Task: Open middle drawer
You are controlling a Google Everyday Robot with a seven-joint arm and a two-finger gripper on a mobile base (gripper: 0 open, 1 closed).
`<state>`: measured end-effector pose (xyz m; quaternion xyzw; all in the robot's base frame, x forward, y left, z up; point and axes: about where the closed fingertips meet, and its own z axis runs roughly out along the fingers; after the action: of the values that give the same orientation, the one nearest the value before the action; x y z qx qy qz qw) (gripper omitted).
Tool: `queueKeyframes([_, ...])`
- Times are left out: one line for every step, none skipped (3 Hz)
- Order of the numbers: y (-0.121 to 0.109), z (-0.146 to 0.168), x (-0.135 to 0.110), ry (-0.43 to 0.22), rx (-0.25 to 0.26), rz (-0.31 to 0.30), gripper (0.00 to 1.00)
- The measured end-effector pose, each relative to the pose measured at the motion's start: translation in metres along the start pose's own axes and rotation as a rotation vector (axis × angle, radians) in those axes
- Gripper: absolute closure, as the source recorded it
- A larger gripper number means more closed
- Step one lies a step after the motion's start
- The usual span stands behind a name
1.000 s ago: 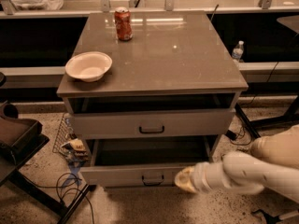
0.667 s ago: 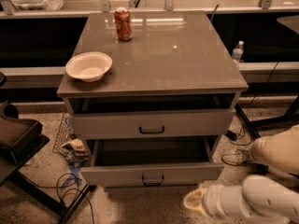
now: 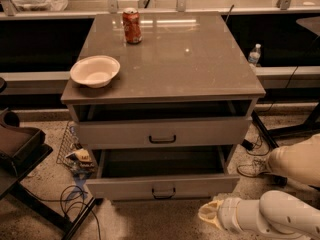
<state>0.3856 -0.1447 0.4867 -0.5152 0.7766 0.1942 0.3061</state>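
Below-right of middle drawer (image 3: 125,188) — pincer (image 3: 206,215), apart.

Warm dim light, glare on tabletop (image 3: 200,69), shadow beneath, pale tool (image 3: 210,215) lower right

We see that the tool (image 3: 206,215) has come away from the middle drawer (image 3: 125,188). A second ago it sat at the front panel, just right of the handle (image 3: 163,191); now it hangs lower and further right, clear of the panel, above the floor (image 3: 150,219). The white forearm (image 3: 280,219) has swung down with it towards the bottom edge
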Motion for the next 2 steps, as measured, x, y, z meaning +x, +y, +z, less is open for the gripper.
queueKeyframes([-0.037,0.007,-0.012,0.004,0.06,-0.058,1.0])
queueKeyframes([-0.099,0.008,-0.032,0.009,0.124,-0.13,1.0])
